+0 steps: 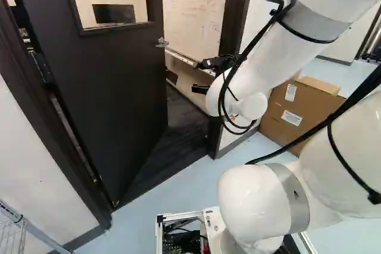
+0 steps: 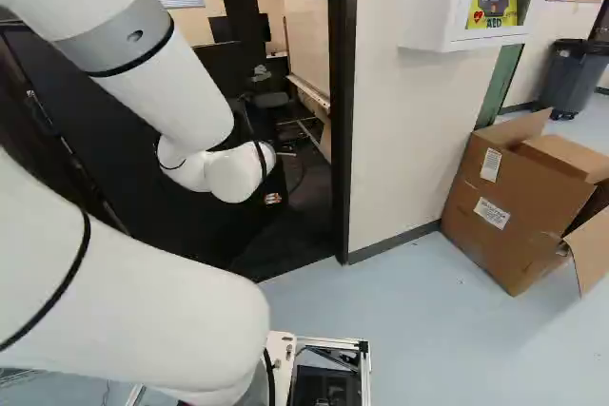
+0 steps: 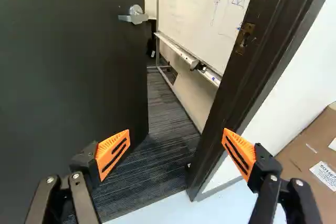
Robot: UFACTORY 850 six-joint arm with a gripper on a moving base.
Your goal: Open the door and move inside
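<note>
Two-finger gripper (image 1: 199, 76) — orange-padded fingers (image 3: 113, 154) spread wide. Black door (image 3: 63, 77) partly open at 10 o'clock from gripper, lever handle (image 3: 135, 16) at 11. Dark carpet (image 3: 165, 153) through doorway at 12. Door frame (image 3: 223, 106) with strike plate (image 3: 244, 38) at 1 — cardboard box (image 3: 310, 148) at 2.
</note>
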